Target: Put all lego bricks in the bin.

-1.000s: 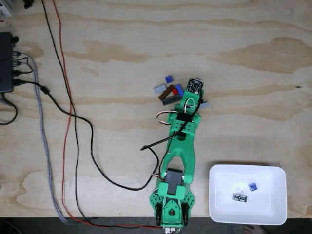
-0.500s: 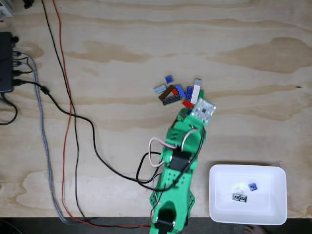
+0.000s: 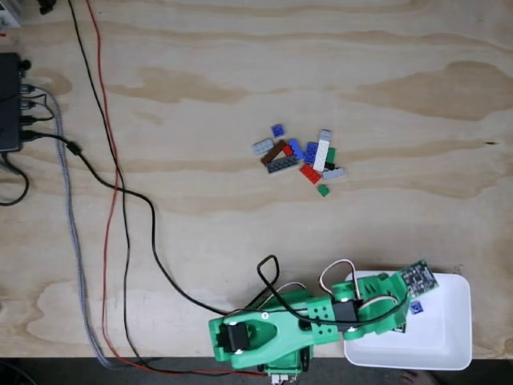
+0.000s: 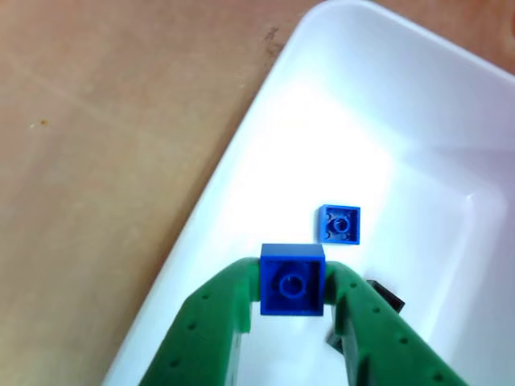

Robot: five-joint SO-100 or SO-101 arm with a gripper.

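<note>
In the other view my green gripper point(image 4: 292, 283) is shut on a small blue lego brick point(image 4: 292, 287) and holds it above the inside of the white bin point(image 4: 386, 121). A second blue brick point(image 4: 339, 223) lies on the bin floor just beyond it, and a dark brick point(image 4: 388, 296) shows partly behind the right finger. In the fixed view the green arm point(image 3: 304, 325) reaches right, its wrist over the bin's point(image 3: 453, 333) upper left part. Several loose lego bricks point(image 3: 300, 156) lie in a pile at the table's middle. A blue brick point(image 3: 415, 307) shows in the bin.
Black, red and grey cables point(image 3: 120, 200) run down the left side of the wooden table toward the arm's base. A black box point(image 3: 10, 104) sits at the left edge. The bin stands at the table's front right corner.
The arm has pulled back from the brick pile and swung right over the bin. The pile, partly covered before, now lies in full view.
</note>
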